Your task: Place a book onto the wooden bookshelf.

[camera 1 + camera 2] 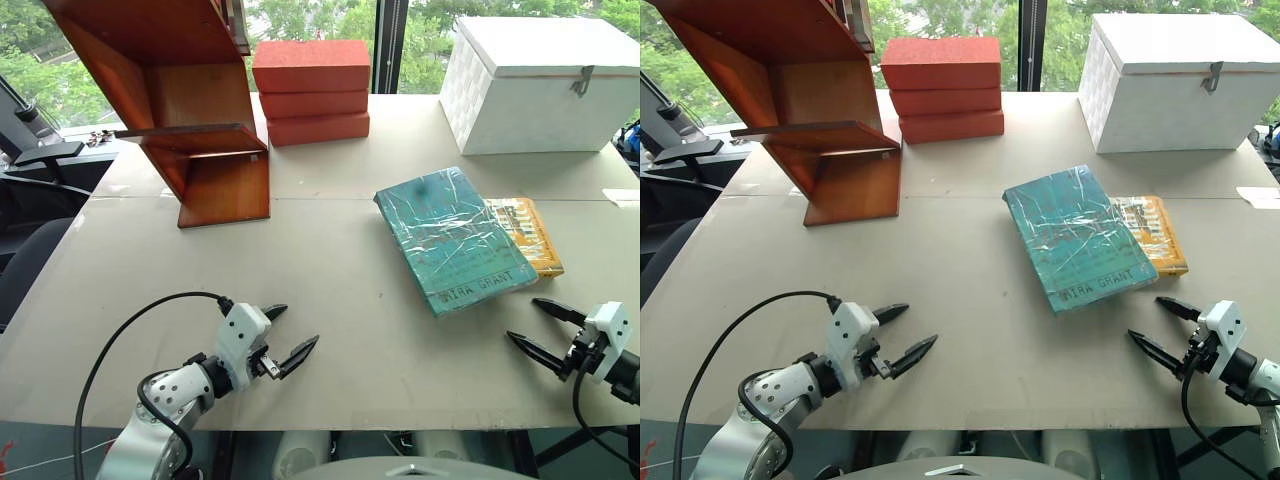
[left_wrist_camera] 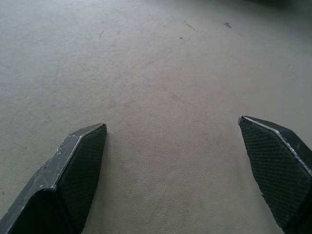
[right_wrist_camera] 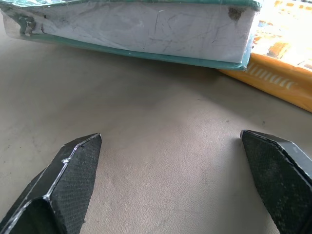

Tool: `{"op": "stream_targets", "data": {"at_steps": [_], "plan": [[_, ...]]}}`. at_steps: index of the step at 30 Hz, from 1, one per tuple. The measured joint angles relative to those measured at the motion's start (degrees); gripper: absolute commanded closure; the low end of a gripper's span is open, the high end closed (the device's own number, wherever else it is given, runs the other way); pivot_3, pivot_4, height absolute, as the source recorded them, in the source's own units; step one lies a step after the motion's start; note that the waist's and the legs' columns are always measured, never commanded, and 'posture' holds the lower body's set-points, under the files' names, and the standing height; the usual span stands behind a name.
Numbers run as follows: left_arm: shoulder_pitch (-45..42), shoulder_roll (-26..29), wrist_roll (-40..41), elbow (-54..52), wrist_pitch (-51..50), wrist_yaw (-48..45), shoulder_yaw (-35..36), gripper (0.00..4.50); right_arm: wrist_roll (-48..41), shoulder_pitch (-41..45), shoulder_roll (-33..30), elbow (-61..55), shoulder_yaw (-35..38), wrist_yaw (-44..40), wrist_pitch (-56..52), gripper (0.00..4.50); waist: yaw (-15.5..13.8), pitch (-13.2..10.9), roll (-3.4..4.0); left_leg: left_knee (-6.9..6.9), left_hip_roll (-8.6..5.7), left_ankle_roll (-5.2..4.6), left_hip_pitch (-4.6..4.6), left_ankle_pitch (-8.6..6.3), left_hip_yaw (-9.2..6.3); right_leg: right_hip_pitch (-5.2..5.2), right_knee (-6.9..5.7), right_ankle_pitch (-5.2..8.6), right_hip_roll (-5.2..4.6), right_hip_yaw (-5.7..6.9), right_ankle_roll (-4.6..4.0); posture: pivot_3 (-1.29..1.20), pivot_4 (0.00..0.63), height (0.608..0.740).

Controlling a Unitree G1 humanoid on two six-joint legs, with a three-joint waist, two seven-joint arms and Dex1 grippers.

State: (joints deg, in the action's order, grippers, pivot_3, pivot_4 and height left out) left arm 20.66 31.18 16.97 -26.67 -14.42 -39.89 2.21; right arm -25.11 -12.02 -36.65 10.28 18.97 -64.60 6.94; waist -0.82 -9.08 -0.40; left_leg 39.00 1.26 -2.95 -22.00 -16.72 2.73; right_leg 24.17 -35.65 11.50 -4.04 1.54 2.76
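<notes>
While both arms wait low over the near edge of the table (image 1: 330, 330), nothing has yet been picked up. At seven o'clock in the head view, the left gripper (image 1: 283, 343) hangs above bare tabletop, its two black fingers spread wide and empty; the left wrist view looks out past them over plain beige surface. At four o'clock, the right gripper (image 1: 541, 328) is likewise spread wide and holds nothing, pointed toward the book (image 1: 455, 238), which lies flat just beyond its fingertips.

That book, teal-green under shiny plastic wrap, sits at about three o'clock from the table's centre, its near end showing pale page edges in the right wrist view. Its right side rests partly on a smaller orange-yellow book (image 1: 530, 232), so it is probably tipped slightly.

Farther back, the wooden bookshelf (image 1: 190, 110) stands tilted at eleven o'clock, well apart from the book. A stack of red-orange blocks (image 1: 311, 92) lies just beside it at twelve, and a white box (image 1: 540, 85) stands at one o'clock.

The likely trouble is grip: slick wrap and a wide cover could let the book slide from the fingers. A grasp taken too deep may drag the orange-yellow book along. The slanted shelf board could also let the book slip off once set down.
</notes>
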Motion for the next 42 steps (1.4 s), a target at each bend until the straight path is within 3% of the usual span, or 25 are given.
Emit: {"op": "stream_targets", "data": {"at_steps": [32,38,42], "plan": [[-5.8,-1.5,0.5,3.0,2.0,-1.2,-2.3,0.04,-1.1,-2.8,-0.6,-2.2,0.4,0.4,-0.3,0.0,-0.1,0.0,-0.06,0.0,-0.01,0.0,-0.01,0.0,0.01,-0.01,0.0,0.0,0.01,0.01,0.0,0.0,0.15,0.74],[-12.1,-1.9,5.7,4.3,-6.7,-0.9,-2.0,0.04,-2.9,-6.0,-0.7,-9.2,2.2,1.6,-2.8,0.0,-0.1,-0.1,-0.02,0.0,-0.02,-0.01,-0.01,0.0,0.0,-0.02,-0.02,-0.01,0.04,0.01,0.0,0.0,0.15,0.74],[-20.1,-1.0,12.1,6.9,-19.4,-1.6,-2.4,0.04,-10.0,-10.7,-1.6,-21.1,4.9,1.8,-8.8,0.0,-0.3,-0.1,0.03,0.02,-0.04,-0.01,-0.01,0.01,-0.06,-0.03,-0.08,-0.01,0.08,0.03,0.01,0.0,0.15,0.74]]}}
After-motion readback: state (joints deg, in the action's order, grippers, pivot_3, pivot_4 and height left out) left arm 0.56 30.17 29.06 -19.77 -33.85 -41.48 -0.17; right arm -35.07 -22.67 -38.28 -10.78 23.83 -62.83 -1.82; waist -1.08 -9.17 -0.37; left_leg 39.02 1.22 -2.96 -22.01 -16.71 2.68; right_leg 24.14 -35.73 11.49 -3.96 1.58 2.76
